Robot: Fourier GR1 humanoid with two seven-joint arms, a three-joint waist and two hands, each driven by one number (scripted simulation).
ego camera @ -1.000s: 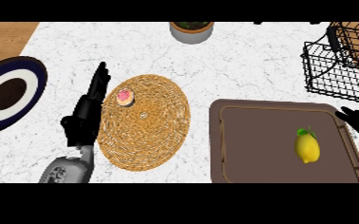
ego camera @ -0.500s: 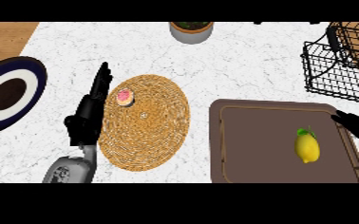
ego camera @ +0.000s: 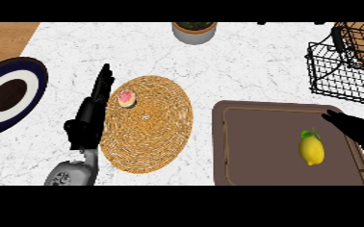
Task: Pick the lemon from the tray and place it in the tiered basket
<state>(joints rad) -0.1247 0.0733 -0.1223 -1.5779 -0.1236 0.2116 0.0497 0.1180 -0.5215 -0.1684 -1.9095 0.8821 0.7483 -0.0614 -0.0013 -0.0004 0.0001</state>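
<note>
A yellow lemon (ego camera: 311, 149) with a green leaf lies on the right part of the brown tray (ego camera: 259, 144). My right hand (ego camera: 349, 126) comes in from the right edge, its dark fingers above and to the right of the lemon, apart from it; how its fingers stand is not visible. The black wire tiered basket (ego camera: 337, 69) stands at the upper right edge, partly cut off. My left hand (ego camera: 89, 114) rests open with straight fingers pointing up, just left of the woven mat.
A round woven mat (ego camera: 147, 123) with a small pink-topped pastry (ego camera: 127, 97) lies left of the tray. A dark blue and white plate (ego camera: 17, 91) sits at the left edge. A grey pot (ego camera: 194, 31) stands at the back centre. A wooden surface (ego camera: 16, 32) shows in the far left corner.
My right hand has moved leftward over the tray's right edge, closer to the lemon. The left hand, lemon and the rest stay as they were.
</note>
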